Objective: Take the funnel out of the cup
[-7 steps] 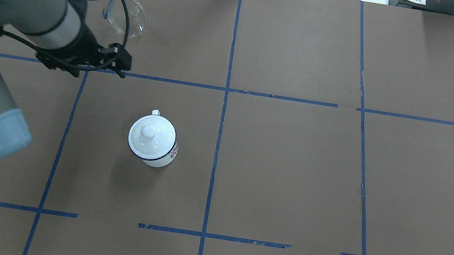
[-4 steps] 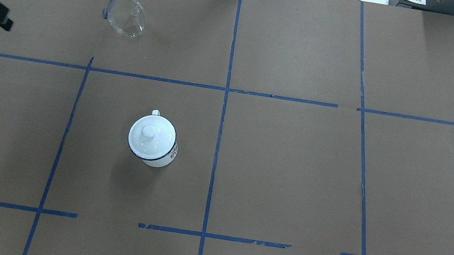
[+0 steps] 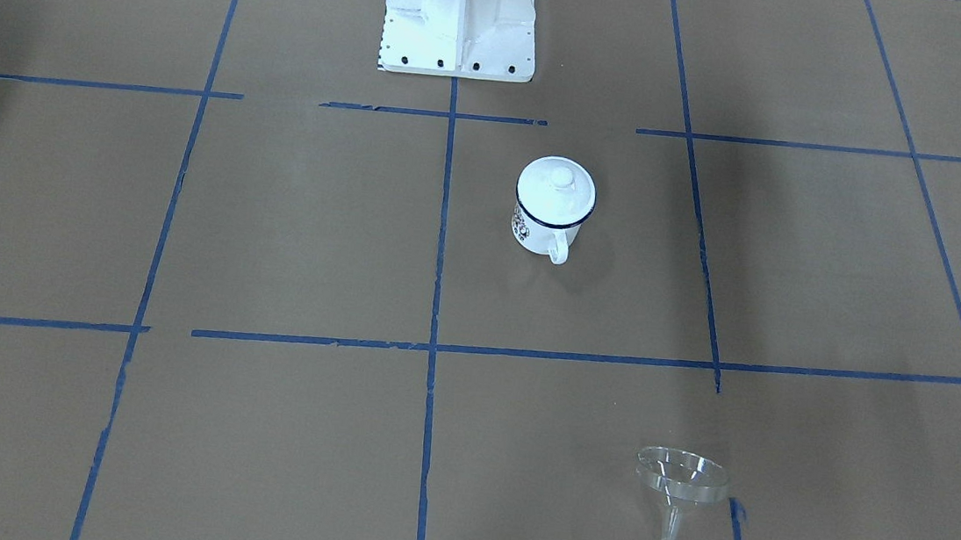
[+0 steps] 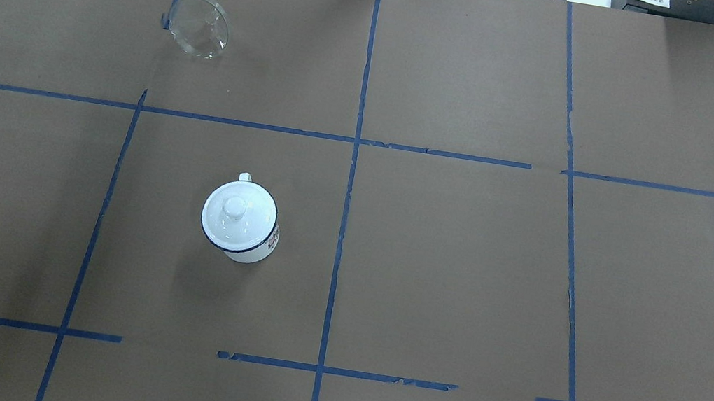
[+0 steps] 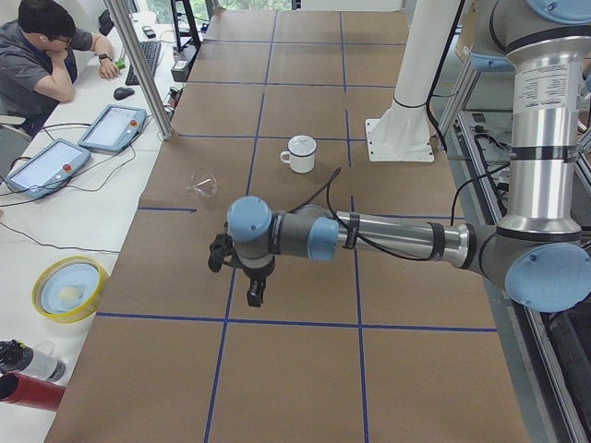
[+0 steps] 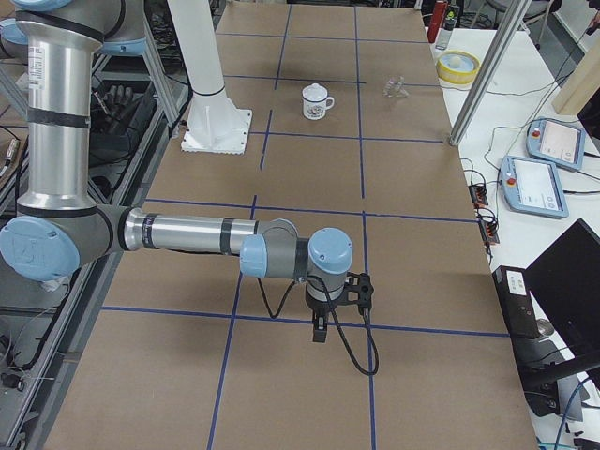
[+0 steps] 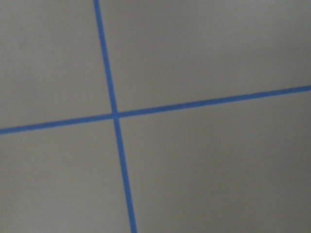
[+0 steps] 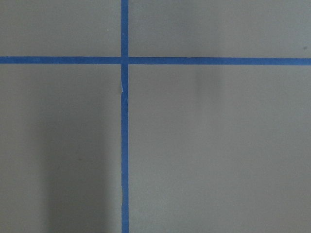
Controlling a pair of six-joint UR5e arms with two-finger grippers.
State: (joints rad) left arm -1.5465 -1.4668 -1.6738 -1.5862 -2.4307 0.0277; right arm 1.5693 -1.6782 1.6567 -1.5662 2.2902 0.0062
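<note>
The funnel point(image 4: 199, 26) lay apart, at 11 o'clock from the cup point(image 4: 241, 220); removal apparently complete. Both the left end effector point(image 5: 253, 297) and right end effector point(image 6: 320, 333) were spread.

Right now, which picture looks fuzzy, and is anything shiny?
Left wrist view: fuzzy, the blue tape lines look soft. Right wrist view: sharper, with a dark shadow at lower left. Overhead view: bright glints on the white lid and the funnel.

- White cup point(image 3: 537, 227) with dark blue rim, upright, knobbed lid point(image 3: 556, 187) on top.
- Clear funnel point(image 3: 681, 476), tipped on its side on the surface point(image 3: 290, 234), well apart from the cup.
</note>
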